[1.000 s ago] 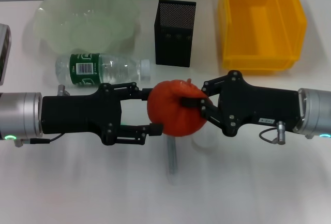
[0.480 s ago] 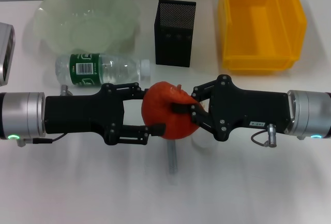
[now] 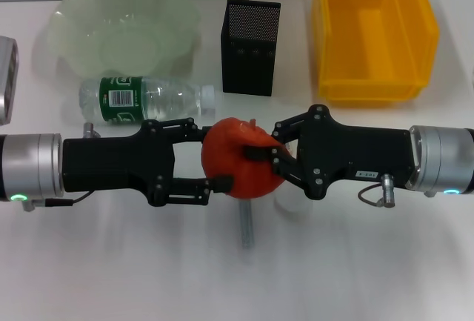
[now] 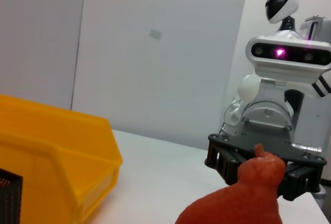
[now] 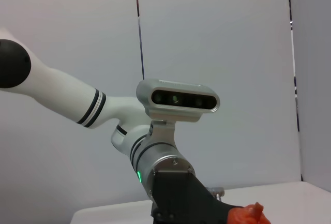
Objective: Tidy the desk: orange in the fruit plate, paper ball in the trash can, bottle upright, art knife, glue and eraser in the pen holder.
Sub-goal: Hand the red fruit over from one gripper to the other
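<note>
The orange [image 3: 237,161] hangs above the middle of the desk, and my right gripper [image 3: 261,158] is shut on it from the right. My left gripper [image 3: 210,155] reaches in from the left, open, with one finger on each side of the fruit. In the left wrist view the orange [image 4: 243,198] shows in front of the right gripper [image 4: 269,163]. The bottle [image 3: 144,100] lies on its side behind my left arm. At the back stand the fruit plate [image 3: 74,10], the pen holder [image 3: 250,37] and the trash can [image 3: 374,76]. The paper ball, glue and eraser are out of view.
A slim grey metal tool [image 3: 246,228] lies on the desk just in front of the orange. A pale rounded shape [image 3: 289,204] peeks out under my right gripper. A grey device [image 3: 6,76] sits at the left edge.
My right arm has carried the orange to the left, deeper between the left gripper's open fingers. The left arm has hardly moved.
</note>
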